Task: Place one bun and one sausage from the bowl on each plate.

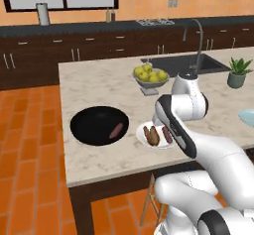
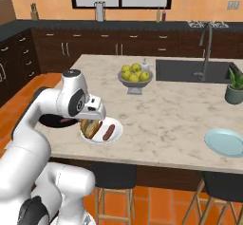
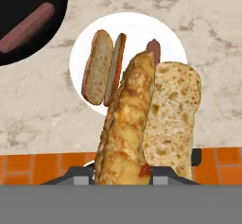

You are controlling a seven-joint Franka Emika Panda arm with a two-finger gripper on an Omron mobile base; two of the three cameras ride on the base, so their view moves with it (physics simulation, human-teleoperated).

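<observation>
Two buns (image 3: pixel 142 124), two sausages (image 3: pixel 28 27), two plates (image 3: pixel 137 27).

the left base view looks forward and down from behind the arm, which rises from the lower right of the frame, over the marble island counter (image 1: pixel 99 88) toward the dark back cabinets and orange wall. the right base view faces the same way from the other side, arm at lower left. both share the counter, the sink (image 1: pixel 186 63) (image 2: pixel 194 70), the fruit bowl (image 1: pixel 150 78) (image 2: pixel 135 77), the potted plant (image 1: pixel 238 73) (image 2: pixel 235 89) and the white plate (image 1: pixel 144 137) (image 2: pixel 116 134). the hand view sits much nearer, looking down along the gripper at that white plate (image 3: pixel 137 29) in upper centre, the black bowl (image 3: pixel 28 1) cut at upper left, counter edge and orange floor low in frame.
</observation>
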